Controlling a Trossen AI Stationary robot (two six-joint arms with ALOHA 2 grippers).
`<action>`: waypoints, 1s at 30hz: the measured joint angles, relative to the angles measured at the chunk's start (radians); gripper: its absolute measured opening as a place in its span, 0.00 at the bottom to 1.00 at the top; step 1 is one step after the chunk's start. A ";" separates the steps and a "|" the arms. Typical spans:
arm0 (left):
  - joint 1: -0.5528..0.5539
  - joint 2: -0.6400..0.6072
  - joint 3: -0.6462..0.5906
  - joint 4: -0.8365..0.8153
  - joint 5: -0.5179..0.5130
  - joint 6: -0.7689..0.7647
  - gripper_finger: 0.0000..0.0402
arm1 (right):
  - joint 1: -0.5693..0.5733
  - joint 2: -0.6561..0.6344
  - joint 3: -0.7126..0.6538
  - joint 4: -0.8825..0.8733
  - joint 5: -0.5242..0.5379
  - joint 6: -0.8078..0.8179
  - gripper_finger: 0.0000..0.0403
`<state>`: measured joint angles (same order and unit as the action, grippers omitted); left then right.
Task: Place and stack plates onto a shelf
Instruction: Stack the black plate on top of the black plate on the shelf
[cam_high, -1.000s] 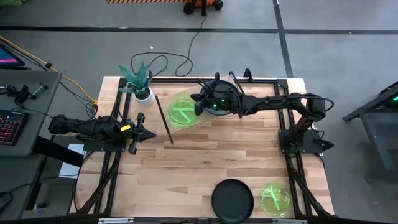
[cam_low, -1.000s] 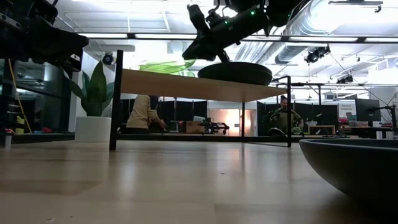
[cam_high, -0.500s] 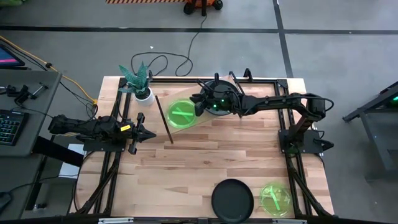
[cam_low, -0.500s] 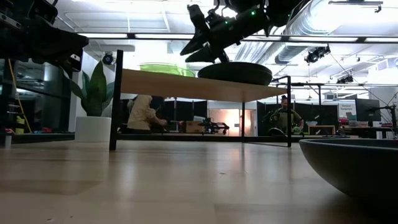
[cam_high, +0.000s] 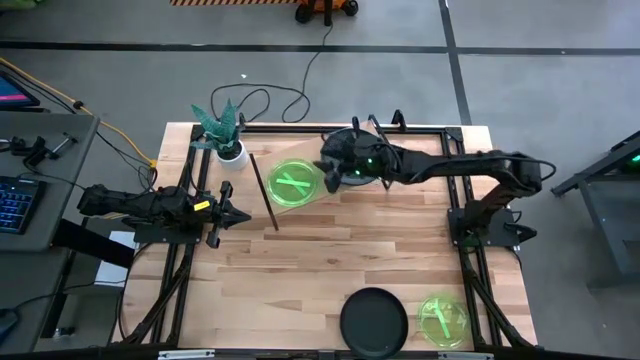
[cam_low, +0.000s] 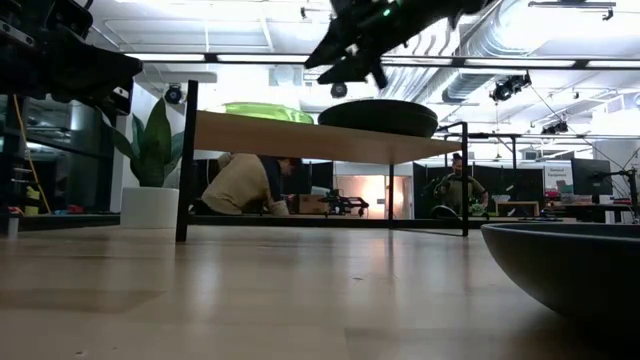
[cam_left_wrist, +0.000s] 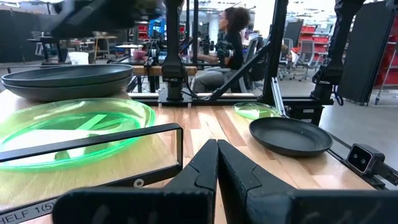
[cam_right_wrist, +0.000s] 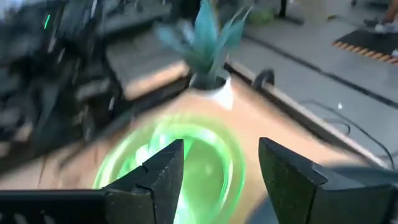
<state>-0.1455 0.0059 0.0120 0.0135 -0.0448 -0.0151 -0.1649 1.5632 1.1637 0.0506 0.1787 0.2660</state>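
The left pincer (cam_left_wrist: 217, 163) shows its two dark fingers pressed together — no gap between the tips. Just past them, on the shelf (cam_left_wrist: 74, 177), lies a green plate (cam_left_wrist: 68, 127), with stacked dark grey plates (cam_left_wrist: 65, 79) behind it. On the bench (cam_left_wrist: 214, 124) beyond sit another dark plate (cam_left_wrist: 291, 135) and a green one (cam_left_wrist: 256, 110) — near each other. A seated person (cam_left_wrist: 227, 46) is in the room behind.

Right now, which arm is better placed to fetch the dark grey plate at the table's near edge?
Right, probably. Its open gripper has let go of the translucent green plate on the wooden shelf; the dark grey plate lies on its side. The left gripper is parked, shut.
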 joint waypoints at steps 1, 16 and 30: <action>0.000 0.000 0.000 0.000 0.000 0.000 0.00 | 0.015 -0.021 0.000 -0.057 -0.001 -0.011 0.47; 0.000 0.000 0.000 0.000 0.000 0.000 0.00 | 0.318 -0.132 -0.097 -0.712 0.303 0.209 0.45; 0.000 0.000 0.000 0.000 0.000 0.000 0.00 | 0.296 -0.529 -0.809 0.287 0.209 0.114 0.37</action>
<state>-0.1455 0.0063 0.0120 0.0136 -0.0448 -0.0151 0.1312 1.0343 0.3551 0.3374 0.3882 0.3798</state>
